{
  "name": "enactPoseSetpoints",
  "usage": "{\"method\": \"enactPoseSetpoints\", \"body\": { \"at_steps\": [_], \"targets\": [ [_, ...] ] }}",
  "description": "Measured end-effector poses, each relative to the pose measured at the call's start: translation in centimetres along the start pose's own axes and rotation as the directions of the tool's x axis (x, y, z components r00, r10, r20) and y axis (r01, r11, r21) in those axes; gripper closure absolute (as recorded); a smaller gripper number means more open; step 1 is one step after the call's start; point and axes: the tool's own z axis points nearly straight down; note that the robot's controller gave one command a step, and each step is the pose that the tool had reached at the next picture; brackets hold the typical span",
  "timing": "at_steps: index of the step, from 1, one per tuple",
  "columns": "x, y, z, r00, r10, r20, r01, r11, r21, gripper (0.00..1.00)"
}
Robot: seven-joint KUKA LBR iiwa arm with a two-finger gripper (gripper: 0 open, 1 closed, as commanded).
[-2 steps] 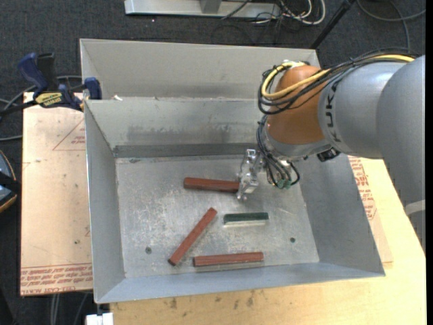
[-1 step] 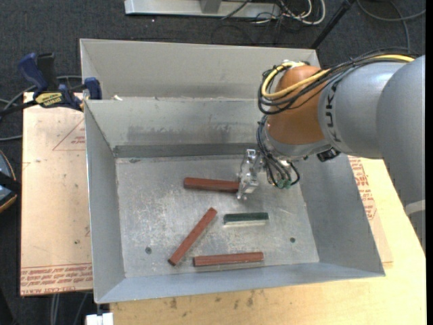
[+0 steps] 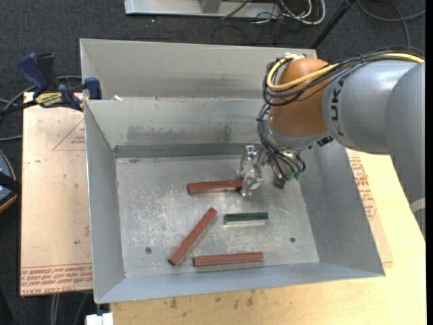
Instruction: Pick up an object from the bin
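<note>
Now the end effector point(image 3: 251, 179) is low in the grey metal bin point(image 3: 101, 181), toward 1 o'clock from the middle of the bin floor. 4 small bars lie flat on that floor. The end effector sits right at the right end of the top red-brown bar point(image 3: 213, 187) and seems to touch it. I cannot tell if the end effector is open or closed, or if it has hold of that bar. The top red-brown bar lies near 12 o'clock from the floor's middle and runs left to right. A dark green bar point(image 3: 245, 218) lies at 6 o'clock from the end effector, apart from it. At 7 o'clock on the floor is a slanted red-brown bar point(image 3: 193, 235). Its low end is near the left end of the bottom red-brown bar point(image 3: 228, 258), which lies at 6 o'clock. The grey arm point(image 3: 379, 107) with its orange cover point(image 3: 301, 100) comes in from 3 o'clock.
</note>
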Motion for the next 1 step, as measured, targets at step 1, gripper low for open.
{"method": "enactPoseSetpoints", "body": {
  "at_steps": [1],
  "targets": [
    [-1.34, 3.5, -14.34, 0.99, -0.143, -0.001, 0.143, 0.99, 0.008, 1.0]
  ]
}}
